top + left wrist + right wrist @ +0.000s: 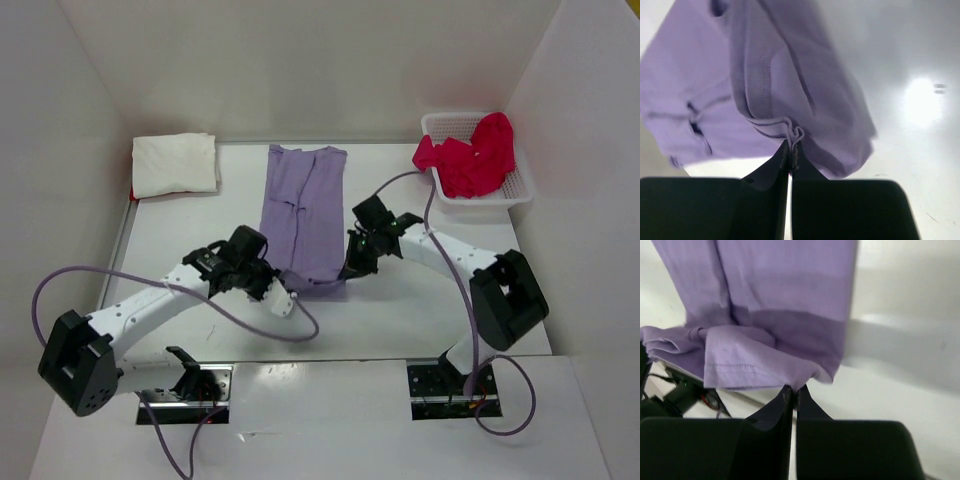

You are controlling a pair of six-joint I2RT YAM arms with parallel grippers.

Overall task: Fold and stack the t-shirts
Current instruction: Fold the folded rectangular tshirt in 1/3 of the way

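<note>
A lavender t-shirt (pixel 304 215) lies folded lengthwise in a long strip on the table's middle. My left gripper (pixel 283 283) is shut on its near left hem corner; in the left wrist view the bunched lavender hem (pixel 794 133) sits pinched between my left gripper's (pixel 791 150) jaws. My right gripper (pixel 347 272) is shut on the near right corner, and the right wrist view shows lavender cloth (pixel 765 330) pinched by my right gripper (pixel 794 391). A folded off-white t-shirt (pixel 175 163) rests at the back left, with a sliver of red (pixel 133 194) under it. A pinkish-red t-shirt (pixel 472 153) is heaped in the basket.
The white mesh basket (pixel 522 186) stands at the back right, by the right wall. White walls close in the table on the left, back and right. Both arms' cables loop over the near part of the table (pixel 390 320).
</note>
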